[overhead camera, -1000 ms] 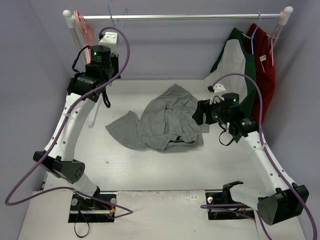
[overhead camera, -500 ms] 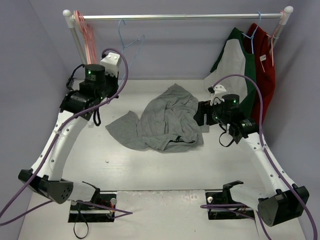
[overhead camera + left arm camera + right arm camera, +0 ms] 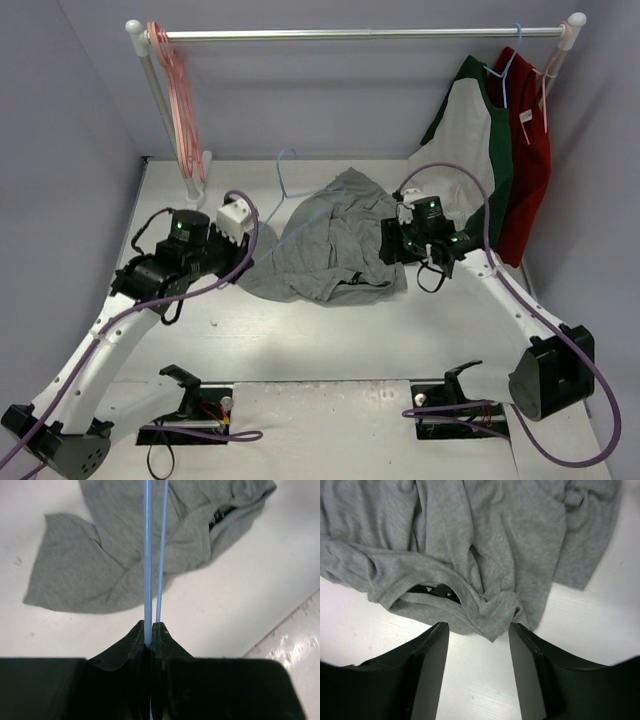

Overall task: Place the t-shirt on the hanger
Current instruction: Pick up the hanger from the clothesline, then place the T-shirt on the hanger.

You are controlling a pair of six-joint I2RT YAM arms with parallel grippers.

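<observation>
Nearest in, just left of the t-shirt (image 3: 330,240), the left end effector (image 3: 148,627) is clamped hard on the hanger (image 3: 148,555). Two thin blue wires shoot out from the pinch, straight over the t-shirt's left flap. That's a skinny thing to hold. My worry is that the wire rolls or swings in the grip the moment it meets cloth.

The t-shirt lies crumpled in the middle of the tabletop (image 3: 350,340), bunched and folded over itself. The collar opening, dark label showing, sits at its near-right edge. With folds like that, the hanger could easily ride over the top layer or catch a sleeve rather than slip inside, and just shove the whole heap along.

At the t-shirt's right edge the right end effector (image 3: 477,626) is partly open, holding nothing, fingers straddling the folded cloth beside that collar. If it closes there it may well pinch both layers and seal the opening.

Beyond the t-shirt's far right hang the white-and-green shirt (image 3: 470,130) and the red garment (image 3: 530,150). A high lift on that side might brush them.
</observation>
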